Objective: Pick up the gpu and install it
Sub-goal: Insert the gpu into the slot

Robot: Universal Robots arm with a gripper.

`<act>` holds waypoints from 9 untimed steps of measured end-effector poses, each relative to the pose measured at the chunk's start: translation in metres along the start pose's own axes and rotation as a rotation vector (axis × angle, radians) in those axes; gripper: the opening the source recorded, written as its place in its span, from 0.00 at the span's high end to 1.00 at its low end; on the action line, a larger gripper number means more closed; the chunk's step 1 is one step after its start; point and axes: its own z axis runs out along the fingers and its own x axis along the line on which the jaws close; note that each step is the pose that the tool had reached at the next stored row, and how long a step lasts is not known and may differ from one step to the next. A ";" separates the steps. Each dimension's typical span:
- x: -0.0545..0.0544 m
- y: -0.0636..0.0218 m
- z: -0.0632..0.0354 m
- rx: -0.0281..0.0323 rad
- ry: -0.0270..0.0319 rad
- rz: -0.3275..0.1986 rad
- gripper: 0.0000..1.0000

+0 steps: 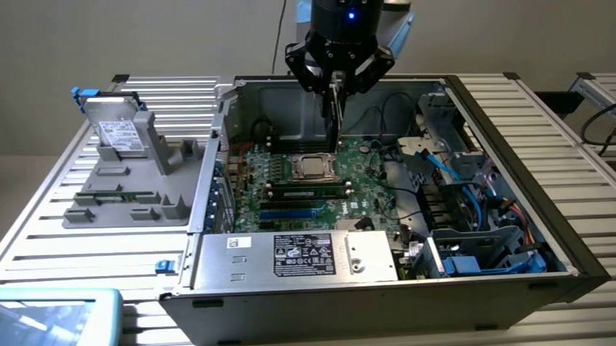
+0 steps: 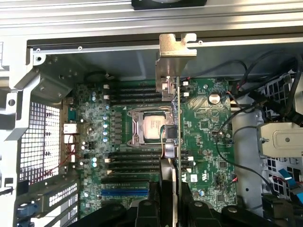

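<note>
One pincer [image 1: 334,90] grasping gpu [image 1: 333,122] above open case [image 1: 366,313] on slatted table [image 1: 77,252], grey wall [image 1: 144,36] behind.

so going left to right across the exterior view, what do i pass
hard drive on the grey holder → case's left wall → gpu hanging from the hand → blue cables → case's right wall
</note>
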 end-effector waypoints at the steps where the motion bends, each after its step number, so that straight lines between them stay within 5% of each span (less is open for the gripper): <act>1: 0.000 0.0000 0.0000 -0.0001 -0.0001 0.000 0.72; 4: 0.000 0.0000 0.0000 -0.0001 -0.0007 -0.011 0.72; 9: 0.000 0.0000 0.0000 0.0015 0.0086 -0.101 0.72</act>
